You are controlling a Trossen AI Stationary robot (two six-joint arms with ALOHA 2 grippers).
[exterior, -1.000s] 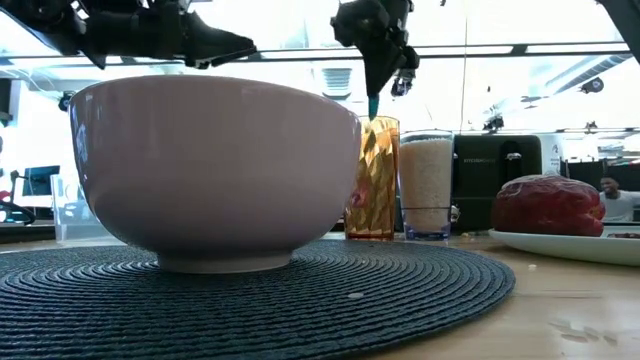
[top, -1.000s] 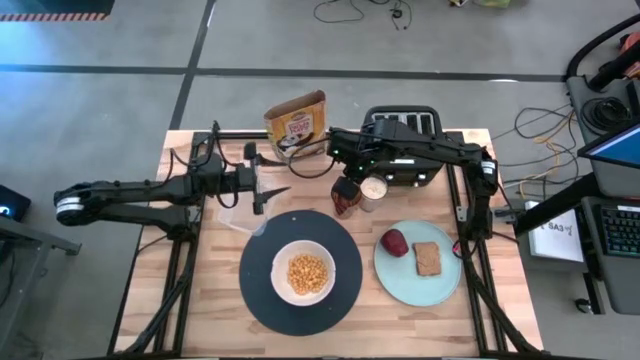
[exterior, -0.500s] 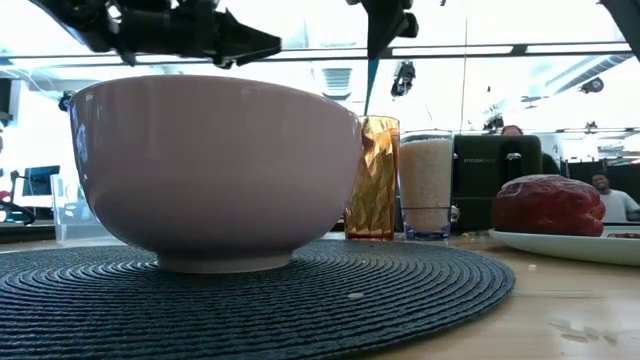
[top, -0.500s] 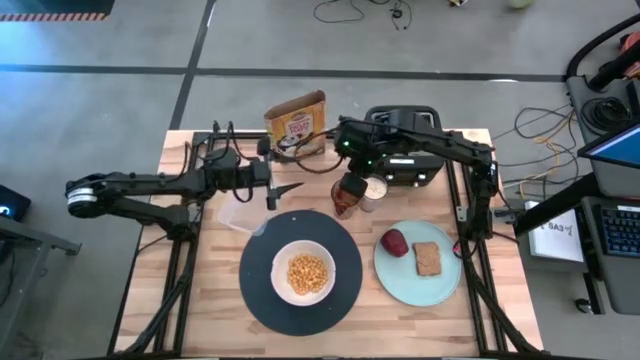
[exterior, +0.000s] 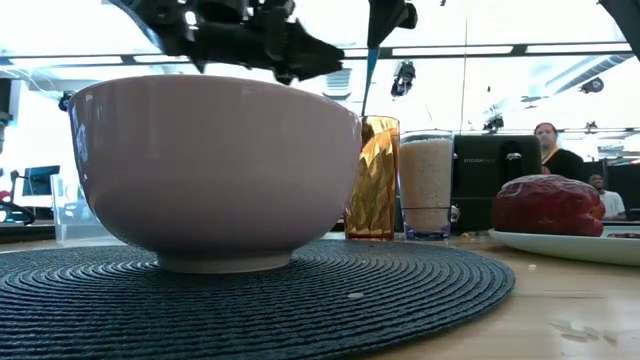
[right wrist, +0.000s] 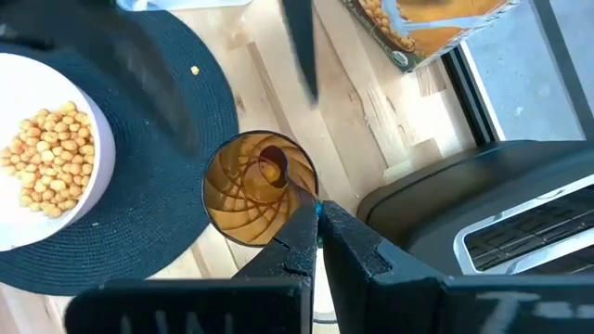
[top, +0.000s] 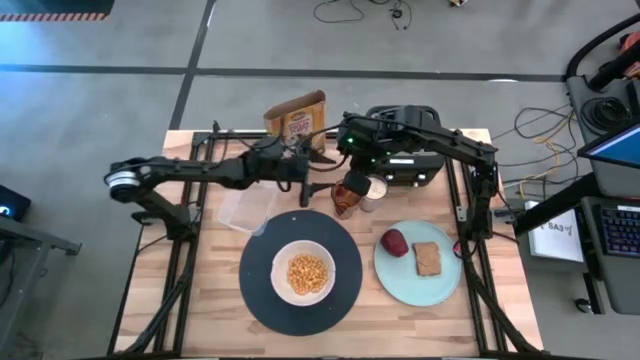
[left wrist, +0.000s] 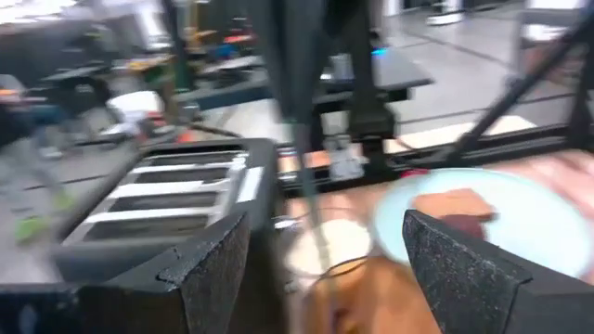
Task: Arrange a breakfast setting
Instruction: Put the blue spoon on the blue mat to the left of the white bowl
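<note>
A white bowl of cereal sits on a black round plate. A pale green plate carries toast and a dark red fruit. The cereal box stands at the far edge. My right gripper hovers over an amber glass, shut on a thin teal stick. My left gripper is open just left of that glass, which shows ahead between its fingers in the left wrist view. My right gripper pinches the teal stick's upper end between its two fingers. The fingers point down from above. The stick hangs nearly upright below them, and its lower end reaches the amber glass's mouth.
A glass of white grains stands right beside the amber glass. The black toaster sits behind them. A clear container lies left of the black plate. People show in the room beyond the table.
My left gripper has swung toward the table's right, from over the clear container up to the amber glass. My right gripper has risen above the glass, drawing the teal stick upward with it.
</note>
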